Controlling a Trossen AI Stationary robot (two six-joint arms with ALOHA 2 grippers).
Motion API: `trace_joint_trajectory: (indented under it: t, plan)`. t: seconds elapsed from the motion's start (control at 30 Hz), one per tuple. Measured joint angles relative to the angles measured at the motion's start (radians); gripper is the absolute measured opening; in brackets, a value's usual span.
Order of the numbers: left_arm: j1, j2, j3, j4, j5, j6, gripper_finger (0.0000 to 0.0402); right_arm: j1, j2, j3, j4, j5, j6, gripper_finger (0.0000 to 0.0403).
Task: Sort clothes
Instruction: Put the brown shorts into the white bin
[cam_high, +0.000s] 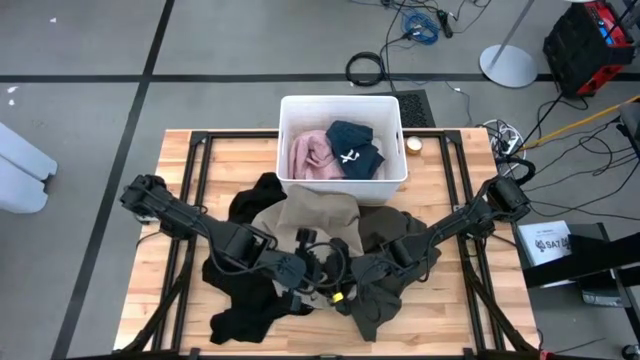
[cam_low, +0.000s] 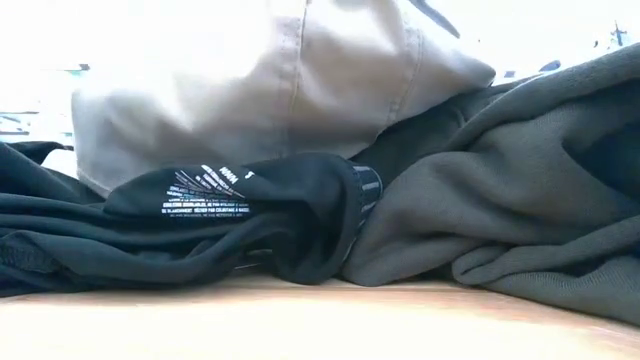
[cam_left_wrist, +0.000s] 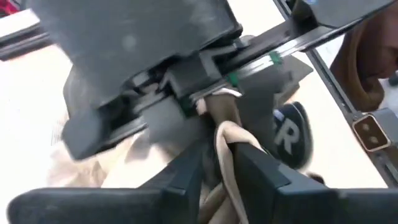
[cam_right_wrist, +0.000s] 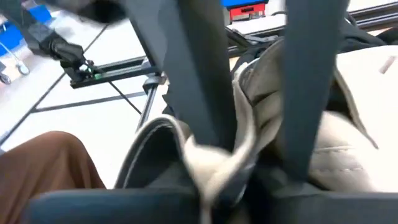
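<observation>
Wooden table (cam_high: 160, 250), clothes (cam_high: 385, 275) heaped at centre, white bin (cam_high: 342, 100) at twelve o'clock. Left gripper (cam_high: 318, 262) and right gripper (cam_high: 345, 270) almost touching, both pinching khaki garment (cam_high: 312, 215); bin equally near either.

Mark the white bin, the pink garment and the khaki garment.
white bin (cam_high: 342, 181), high view, front rim.
pink garment (cam_high: 312, 155), high view, middle, inside the bin.
khaki garment (cam_high: 318, 212), high view, upper part.
</observation>
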Motion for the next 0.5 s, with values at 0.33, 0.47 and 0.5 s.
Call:
trace_joint_trajectory:
  t: [0.33, 0.47, 0.5]
  plan:
    - [0.000, -0.112, 0.153, -0.321, -0.007, -0.029, 0.0124, 0.007, 0.000, 0.000, -0.065, -0.258, 0.021, 0.0022]
    - [-0.001, -0.179, 0.158, -0.330, -0.115, -0.028, 0.0125, 0.029, 0.000, 0.000, -0.053, -0.520, 0.109, 0.0022]
    - [0.001, -0.191, 0.159, -0.331, -0.147, -0.028, 0.0125, 0.035, 0.000, 0.000, -0.052, -0.542, 0.127, 0.0022]
